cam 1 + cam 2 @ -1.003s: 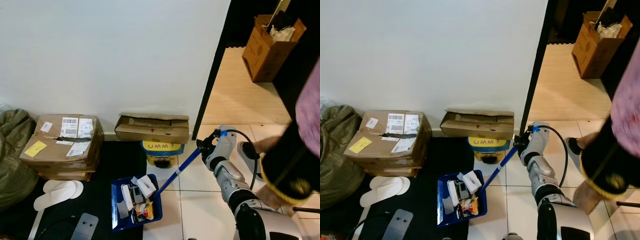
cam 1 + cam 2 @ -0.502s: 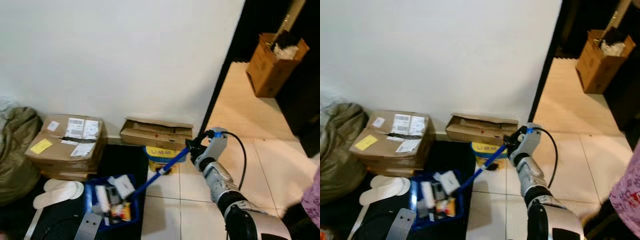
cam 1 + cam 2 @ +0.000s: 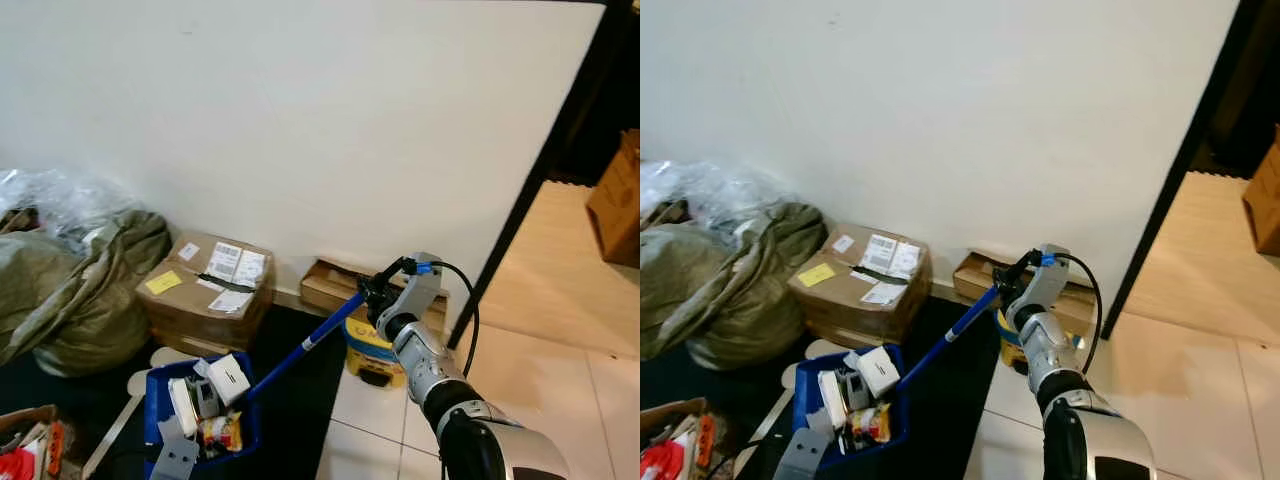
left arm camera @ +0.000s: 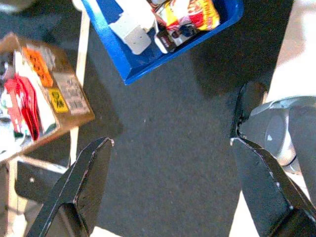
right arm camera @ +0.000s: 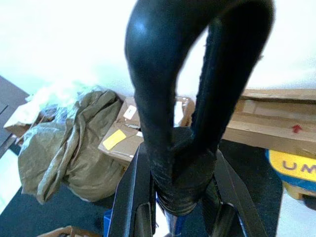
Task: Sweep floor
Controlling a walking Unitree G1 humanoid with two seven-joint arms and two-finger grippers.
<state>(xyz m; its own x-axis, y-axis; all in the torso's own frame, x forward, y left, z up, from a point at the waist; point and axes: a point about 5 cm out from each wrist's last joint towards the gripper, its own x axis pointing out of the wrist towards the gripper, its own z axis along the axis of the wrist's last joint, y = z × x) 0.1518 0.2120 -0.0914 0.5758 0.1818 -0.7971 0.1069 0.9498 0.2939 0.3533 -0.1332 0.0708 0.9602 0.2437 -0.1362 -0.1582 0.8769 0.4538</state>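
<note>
The right tool (image 3: 372, 291) pinches the blue dustpan's (image 3: 160, 417) slim handle (image 3: 300, 346), seemingly by its black loop; left tool (image 4: 168, 187) hangs spread over dark carpet (image 4: 163, 143).

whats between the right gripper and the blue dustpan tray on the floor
Only the dustpan's own blue handle: in the left eye view it slants from the right gripper, shut on its black grip, down over the dark mat to the blue dustpan holding litter.
</note>
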